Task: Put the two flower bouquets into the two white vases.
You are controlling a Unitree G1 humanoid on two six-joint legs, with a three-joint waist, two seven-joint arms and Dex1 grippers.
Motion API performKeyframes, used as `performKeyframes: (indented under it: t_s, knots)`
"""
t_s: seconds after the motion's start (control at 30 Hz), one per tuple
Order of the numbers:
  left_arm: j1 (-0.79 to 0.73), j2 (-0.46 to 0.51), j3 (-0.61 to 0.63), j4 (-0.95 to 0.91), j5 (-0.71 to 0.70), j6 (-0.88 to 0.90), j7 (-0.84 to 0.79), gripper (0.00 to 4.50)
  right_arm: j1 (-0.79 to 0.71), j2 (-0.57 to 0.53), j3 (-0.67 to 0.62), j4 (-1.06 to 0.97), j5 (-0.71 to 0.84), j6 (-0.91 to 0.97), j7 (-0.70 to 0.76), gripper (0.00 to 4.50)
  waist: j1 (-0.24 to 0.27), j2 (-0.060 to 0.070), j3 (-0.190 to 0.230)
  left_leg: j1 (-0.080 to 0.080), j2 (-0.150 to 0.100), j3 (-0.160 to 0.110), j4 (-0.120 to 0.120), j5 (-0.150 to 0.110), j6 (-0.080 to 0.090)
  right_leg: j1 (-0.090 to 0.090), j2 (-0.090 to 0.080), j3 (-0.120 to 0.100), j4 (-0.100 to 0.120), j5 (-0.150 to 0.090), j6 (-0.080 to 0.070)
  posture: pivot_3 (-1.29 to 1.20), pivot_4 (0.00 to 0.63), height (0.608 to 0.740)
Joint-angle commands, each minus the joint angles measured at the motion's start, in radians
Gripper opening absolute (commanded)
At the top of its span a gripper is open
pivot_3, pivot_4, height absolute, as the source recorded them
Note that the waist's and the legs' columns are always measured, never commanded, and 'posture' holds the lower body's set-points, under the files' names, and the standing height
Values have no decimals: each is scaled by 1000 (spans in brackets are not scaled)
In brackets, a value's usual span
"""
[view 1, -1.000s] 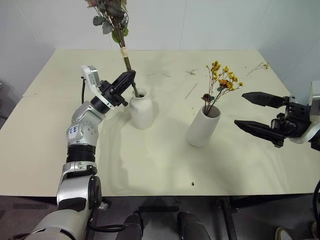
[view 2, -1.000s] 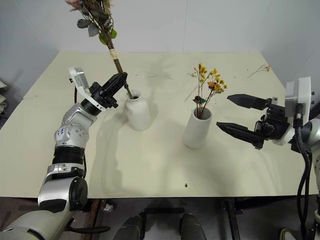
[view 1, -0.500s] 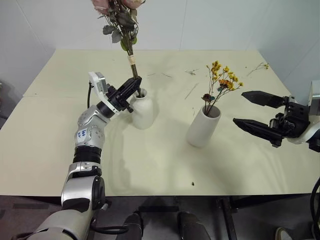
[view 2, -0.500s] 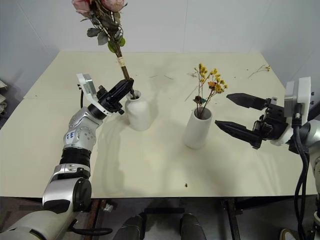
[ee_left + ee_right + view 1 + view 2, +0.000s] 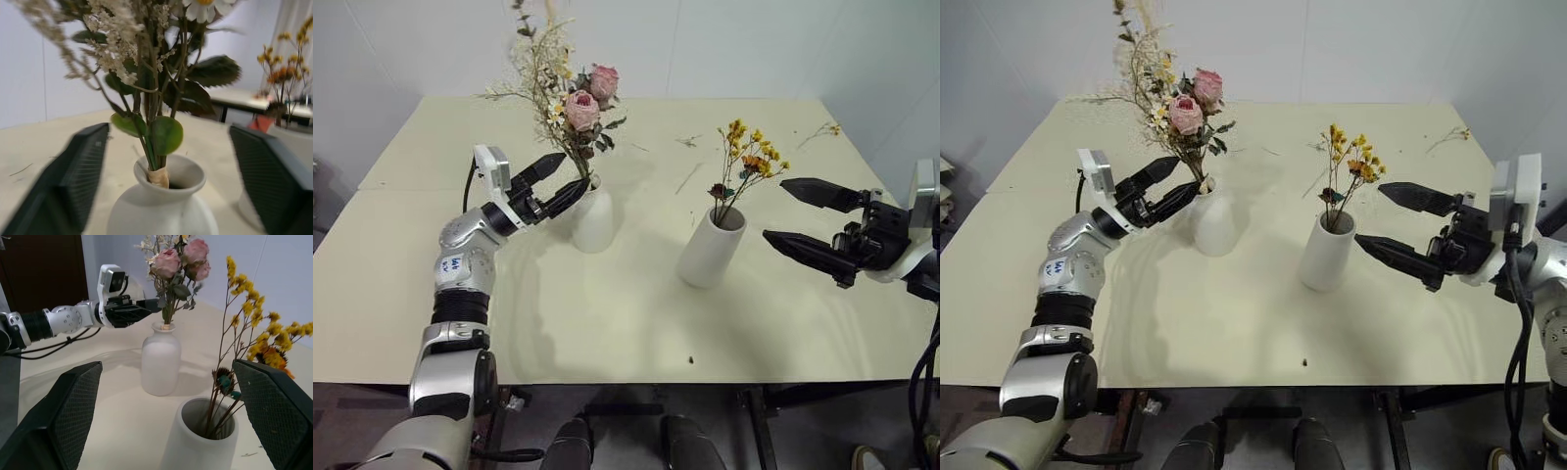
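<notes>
With both bouquets standing in their vases on the table (image 5: 607, 333), I judge the task done. My left fingers (image 5: 558, 182) are spread either side of the bottle vase (image 5: 593, 220), no longer gripping the roses (image 5: 582, 103). My right fingers (image 5: 808, 223) gape beside the cylinder vase (image 5: 710, 250) holding the yellow sprigs (image 5: 749, 157).

Wide bare table (image 5: 607, 323) along the near edge and at far left. Blocking mid-table: bottle vase (image 5: 594, 217) with tall rose bouquet (image 5: 570, 103), cylinder vase (image 5: 710, 247) with yellow sprigs (image 5: 747, 162). Clear gap between vases. Twig scraps (image 5: 687, 142) far right.
</notes>
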Motion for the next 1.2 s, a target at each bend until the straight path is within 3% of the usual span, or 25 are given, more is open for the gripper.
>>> performKeyframes:
  t_s: [0.03, 0.17, 0.33, 0.43, 0.53, 0.77, 0.97, 1.2]
  knots:
    - [25, 71, -6, -76, 15, 19, -35, 4458, -2, 8, -13, -33, 11, -22, -8, 4500, -2, 0, 0, 0, 0, 0, 0, 0, 0, 0, 0, 0, 0, 0, 0, 0, 150, 740]
    - [117, 193, -6, -197, -5, 93, -111, 4458, 10, 7, -9, -25, 6, -22, 7, 4500, -3, 0, 0, 1, 1, 0, -2, 0, 0, 0, 0, 0, 0, -1, -1, 0, 150, 740]
    - [246, 381, 46, -391, -70, 269, -164, 4458, 58, -76, -37, 60, -28, -13, 93, 4500, -2, 0, 0, 1, 1, 0, -4, 0, 0, -1, 0, 0, 0, -1, -2, 0, 150, 740]
    - [335, 426, 115, -482, -112, 293, -169, 4458, 33, -76, 2, 148, -155, -121, 70, 4500, 1, 1, 0, 1, 1, 0, -3, 0, 0, 1, 0, -1, -2, -2, -3, 0, 150, 740]
    - [415, 448, 167, -554, -134, 322, -148, 4458, 34, -76, 20, 174, -187, -154, 103, 4500, 0, 1, 0, 3, 3, 1, -4, 0, 0, 2, 0, -1, -4, -8, -15, 0, 150, 740]
    - [510, 449, 188, -681, -180, 401, -109, 4458, -57, -82, 31, 365, -265, -232, 129, 4500, -2, 1, 0, 4, 4, 3, -4, 0, 0, 2, 1, 0, -4, -7, -15, 0, 150, 740]
    - [503, 433, 159, -708, -181, 398, -96, 4458, -94, -112, 43, 473, -316, -295, 204, 4500, -2, 2, 0, 5, 4, 3, -5, 0, 0, 2, 1, 0, -4, -6, -14, 0, 150, 740]
    - [489, 394, 124, -709, -159, 362, -59, 4458, -134, -94, 51, 536, -359, -341, 190, 4500, -4, 2, 0, 7, 5, 6, -8, 0, 0, 3, 2, 2, -4, -6, -12, 0, 150, 740]
